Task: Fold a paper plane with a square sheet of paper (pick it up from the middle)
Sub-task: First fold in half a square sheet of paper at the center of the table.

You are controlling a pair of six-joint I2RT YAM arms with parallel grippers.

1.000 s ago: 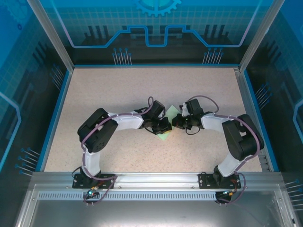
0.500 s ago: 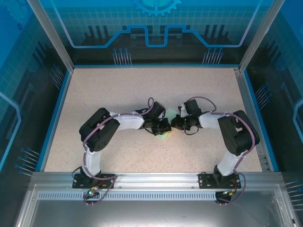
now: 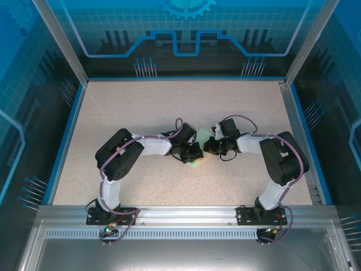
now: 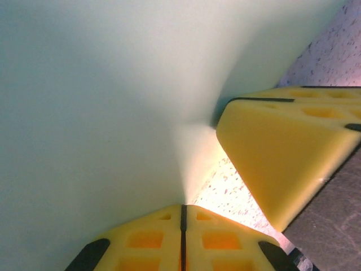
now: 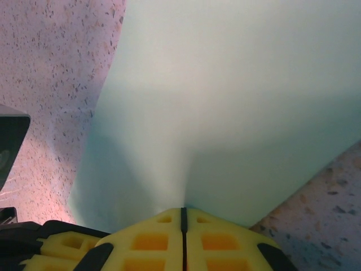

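Overhead view of the work cell, with both wrist views. The two arms bend inward and meet near the middle of the speckled beige table point(image 3: 141, 107). The left gripper point(image 3: 197, 153) and right gripper point(image 3: 207, 148) stand just beside each other, tips nearly facing. The square sheet of paper point(image 3: 202, 135) lies between and beneath them, and the black gripper bodies cover most of it. From above, one pale green corner shows on the far side and a sliver shows on the near side. In the left wrist view, the left gripper point(image 4: 181, 237) has its yellow pads pressed together with no gap, pinching a raised fold of the sheet point(image 4: 101, 113). The paper rises from the seam and blocks most of the scene behind it. A yellow finger point(image 4: 276, 152) of the right gripper intrudes at the right, touching the sheet's edge, and bare table surface point(image 4: 338, 51) shows beyond it. In the right wrist view, the right gripper point(image 5: 181, 237) is likewise closed flat on the sheet point(image 5: 237, 101), which spreads away from the pads. The table point(image 5: 51, 84) shows to the left and at the lower right corner. A dark part point(image 5: 11, 147) at the left edge cannot be identified. A blue rim point(image 3: 66, 141) borders the table, transparent enclosure walls point(image 3: 34, 68) with blue graphics surround it, and an aluminium rail point(image 3: 186, 212) carries the arm bases along the near edge.
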